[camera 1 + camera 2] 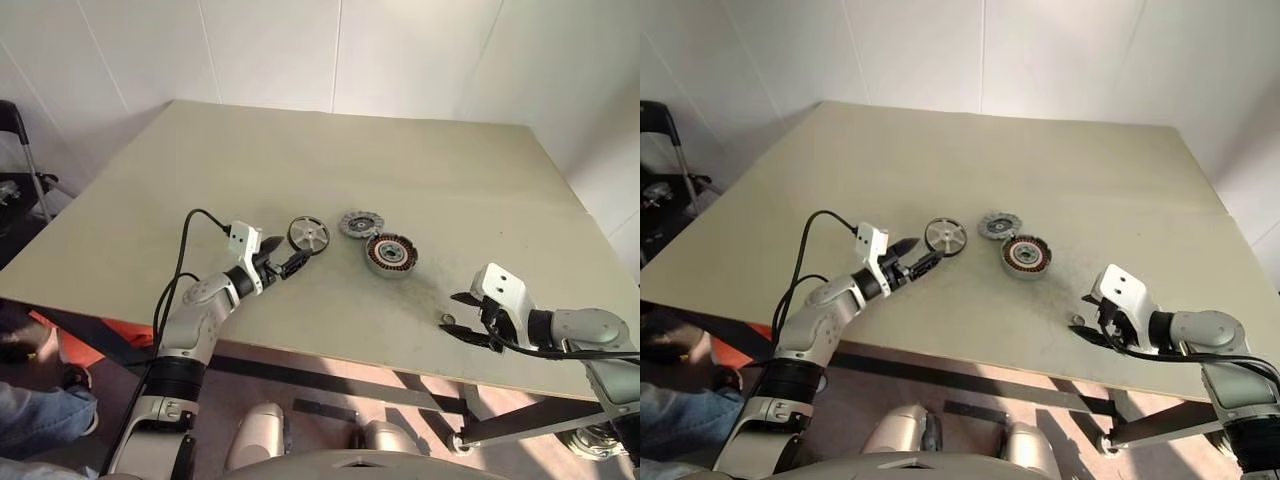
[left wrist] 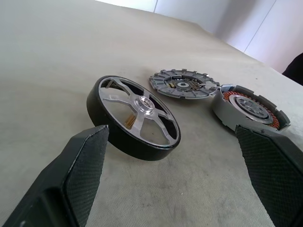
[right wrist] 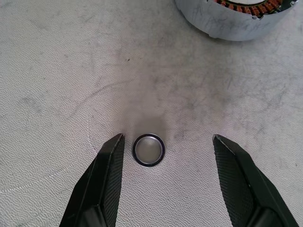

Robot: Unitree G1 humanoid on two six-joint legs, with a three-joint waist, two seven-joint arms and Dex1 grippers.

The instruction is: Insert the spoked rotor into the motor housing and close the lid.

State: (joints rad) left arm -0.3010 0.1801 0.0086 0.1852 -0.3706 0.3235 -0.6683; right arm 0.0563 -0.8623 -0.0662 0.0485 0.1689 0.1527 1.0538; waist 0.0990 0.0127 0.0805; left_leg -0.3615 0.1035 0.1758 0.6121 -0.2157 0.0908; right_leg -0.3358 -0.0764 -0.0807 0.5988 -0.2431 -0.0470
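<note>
Centre frame, the spoked rotor is sitting tilted on the table, left of the motor housing. The left gripper is gaping wide, empty. Rigid, slick metal: pinching across the rim looks best. The right gripper is straddling a small ring, holding nothing.

My left end effector is held level, pointing forward and to my right, its two black fingers spread wide and gripping nothing. My left forearm runs back from it to a bent elbow. My right end effector tilts downward and toward my left, its fingers parted and empty, the elbow held out to my right.
</note>
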